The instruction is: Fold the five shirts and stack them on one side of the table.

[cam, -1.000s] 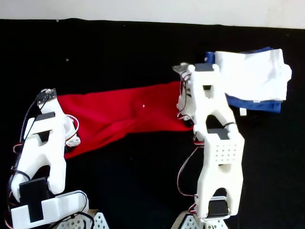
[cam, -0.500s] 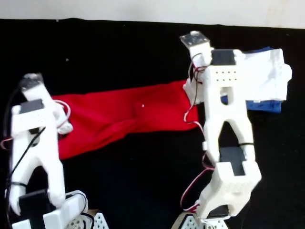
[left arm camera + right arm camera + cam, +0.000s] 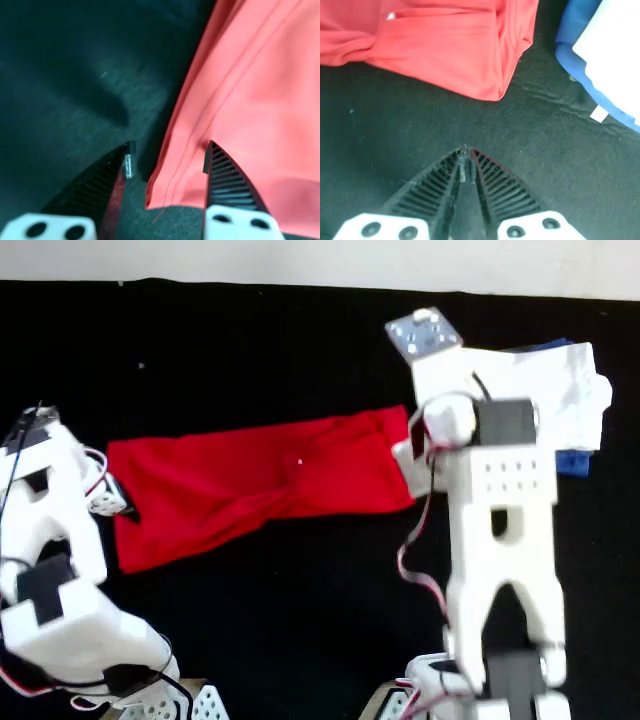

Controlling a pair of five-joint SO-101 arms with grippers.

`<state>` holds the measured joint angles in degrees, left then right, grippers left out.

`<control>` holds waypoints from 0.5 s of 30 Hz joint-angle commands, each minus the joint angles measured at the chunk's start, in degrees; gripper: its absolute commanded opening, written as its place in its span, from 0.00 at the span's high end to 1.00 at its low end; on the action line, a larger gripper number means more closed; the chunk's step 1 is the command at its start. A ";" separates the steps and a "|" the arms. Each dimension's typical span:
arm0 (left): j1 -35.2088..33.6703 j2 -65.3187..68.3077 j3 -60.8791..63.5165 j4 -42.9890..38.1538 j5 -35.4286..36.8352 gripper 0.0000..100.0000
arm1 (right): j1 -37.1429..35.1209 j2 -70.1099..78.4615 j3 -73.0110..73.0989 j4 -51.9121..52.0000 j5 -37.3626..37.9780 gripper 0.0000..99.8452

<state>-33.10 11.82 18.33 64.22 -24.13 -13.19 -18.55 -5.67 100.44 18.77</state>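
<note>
The left gripper [image 3: 170, 150], partly open, straddles one end of the red shirt [image 3: 260, 485], which lies lengthwise across the surface [image 3: 300, 350]; the right gripper [image 3: 466, 151], closed, hovers just off the other end.

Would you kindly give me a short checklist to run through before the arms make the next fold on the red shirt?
1. Is the left gripper open? Ok; its fingers stand apart, either side of the red shirt's edge.
2. Has it grasped the shirt? Not ok; nothing clamped yet.
3. Is the right gripper ready? Not ok; shut on nothing, over the bare table, apart from the shirt.
4. Shirt lying flat? Not ok; creased along its length.
5. Stack tidy? Ok; the white shirt rests on the blue shirt.
6. Remaining two shirts? Cannot tell.
</note>
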 commanded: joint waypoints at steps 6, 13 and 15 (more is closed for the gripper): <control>2.59 9.10 -8.66 -0.44 -0.53 0.78 | -0.40 -24.75 14.90 0.57 0.35 0.99; 2.68 13.76 -14.02 2.37 -0.62 0.93 | -0.40 -34.86 28.18 0.40 0.26 0.99; 1.98 15.34 -16.57 4.13 -0.79 0.99 | -0.40 -36.44 30.02 0.40 0.26 0.99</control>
<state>-30.99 25.27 5.23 67.30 -24.04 -13.27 -52.40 22.11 100.44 18.77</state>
